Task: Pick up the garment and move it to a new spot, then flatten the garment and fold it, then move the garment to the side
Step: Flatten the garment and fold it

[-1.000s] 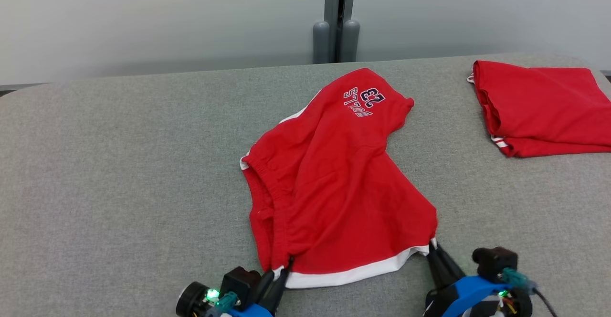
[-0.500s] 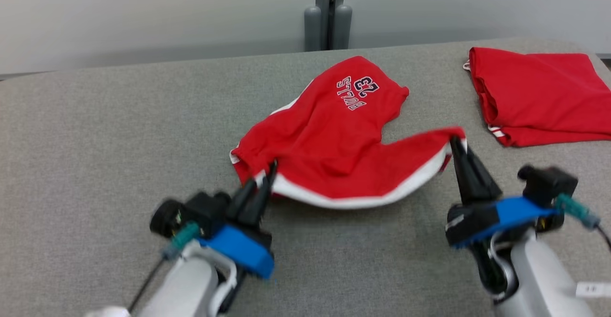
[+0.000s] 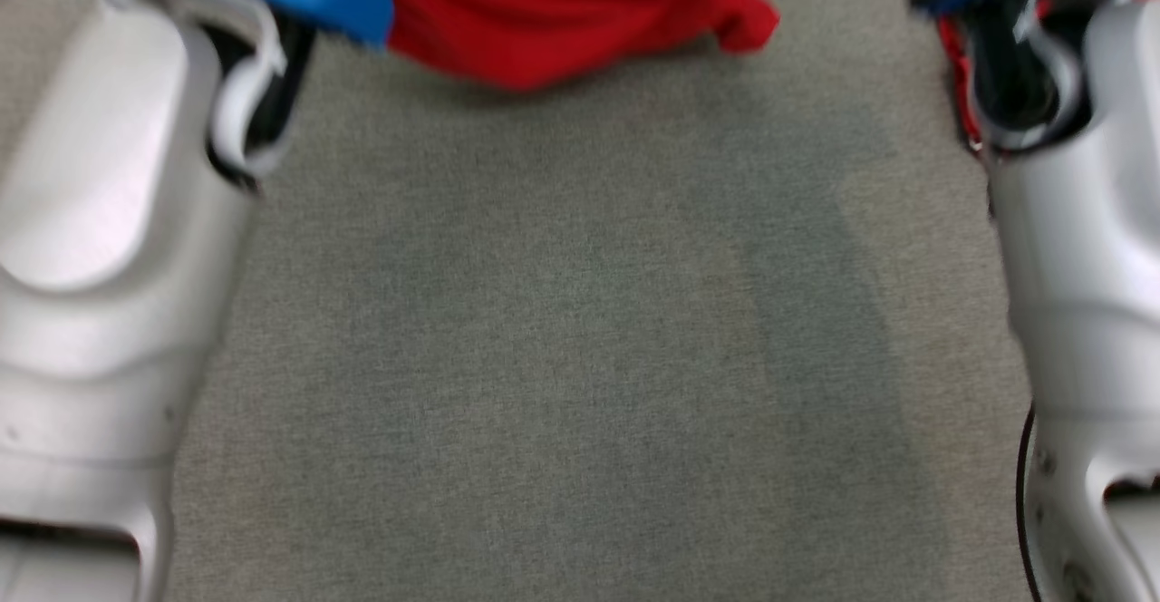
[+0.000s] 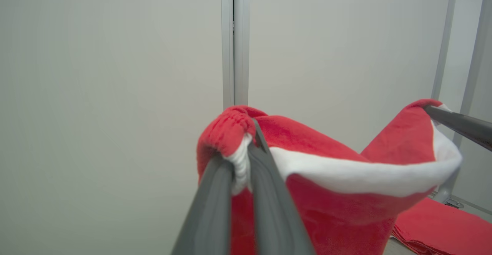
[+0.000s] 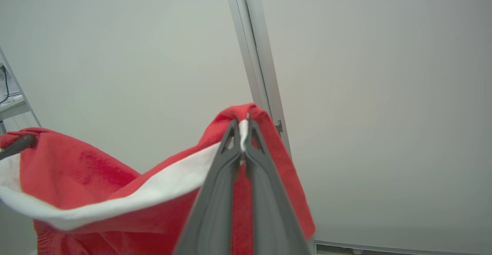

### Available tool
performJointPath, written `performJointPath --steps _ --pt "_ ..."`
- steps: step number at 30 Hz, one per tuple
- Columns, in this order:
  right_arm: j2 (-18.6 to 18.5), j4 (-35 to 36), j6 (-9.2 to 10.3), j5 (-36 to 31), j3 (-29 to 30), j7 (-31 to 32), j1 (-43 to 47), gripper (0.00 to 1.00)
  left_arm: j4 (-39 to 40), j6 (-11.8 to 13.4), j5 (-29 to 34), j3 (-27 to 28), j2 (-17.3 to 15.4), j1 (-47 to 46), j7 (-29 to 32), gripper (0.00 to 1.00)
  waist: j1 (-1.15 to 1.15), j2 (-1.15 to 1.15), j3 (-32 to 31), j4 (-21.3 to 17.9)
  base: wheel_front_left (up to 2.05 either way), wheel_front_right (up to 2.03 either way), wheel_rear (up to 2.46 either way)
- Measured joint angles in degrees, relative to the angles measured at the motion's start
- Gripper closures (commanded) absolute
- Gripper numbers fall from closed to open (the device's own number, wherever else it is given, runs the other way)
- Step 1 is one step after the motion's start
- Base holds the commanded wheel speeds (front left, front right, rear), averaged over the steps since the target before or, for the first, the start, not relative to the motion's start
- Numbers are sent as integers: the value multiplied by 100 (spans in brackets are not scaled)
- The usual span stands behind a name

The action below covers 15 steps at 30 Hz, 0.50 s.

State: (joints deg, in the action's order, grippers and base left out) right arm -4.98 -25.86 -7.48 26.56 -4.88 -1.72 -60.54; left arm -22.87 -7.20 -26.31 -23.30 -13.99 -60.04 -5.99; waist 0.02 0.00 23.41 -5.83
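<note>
Red cloth garment point(image 4: 326, 209) with a white band along one edge and a gathered elastic hem hangs in the air between the robot's two arms, pinched at two points on that banded edge. The left gripper point(image 4: 243, 150) is clamped tight on the corner where white trim meets the elastic. The right gripper point(image 5: 241, 126) is closed just as firmly on the opposite corner, so the band sags in a shallow curve between them.

In the head view (badly blurred) the garment's lower folds point(image 3: 562, 13) show at the top of the frame above the grey woven table surface point(image 3: 580, 357). Whether they brush it cannot be told.

The risks look plain. Each hold is a thin pinch at the very edge, so spreading the arms too far, or a sharp swing, could pull a corner free and drop the cloth in a heap. A folded red cloth point(image 4: 434, 224) lies just to the robot's right, and a laydown drifting that way could land on it or drag it.

By count: one garment held, one folded red cloth, two grippers, two pale forearms, one table.
</note>
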Motion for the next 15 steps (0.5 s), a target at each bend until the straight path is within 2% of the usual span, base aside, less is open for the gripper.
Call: performJointPath --steps 5,9,15 --pt "-7 -642 0 98 221 -110 -1444 100 -516 -19 43 -193 -62 -1420 -57 100 1 0 442 55 0 0 0" --pt "-31 -1070 0 135 254 -243 -2236 100 -912 -21 -74 -224 -69 -2236 -291 100 0 0 669 124 0 0 0" --pt "-54 -1555 0 313 22 -494 -2603 100 -1322 -21 -307 -535 -63 -2583 -573 100 0 0 754 184 0 0 0"
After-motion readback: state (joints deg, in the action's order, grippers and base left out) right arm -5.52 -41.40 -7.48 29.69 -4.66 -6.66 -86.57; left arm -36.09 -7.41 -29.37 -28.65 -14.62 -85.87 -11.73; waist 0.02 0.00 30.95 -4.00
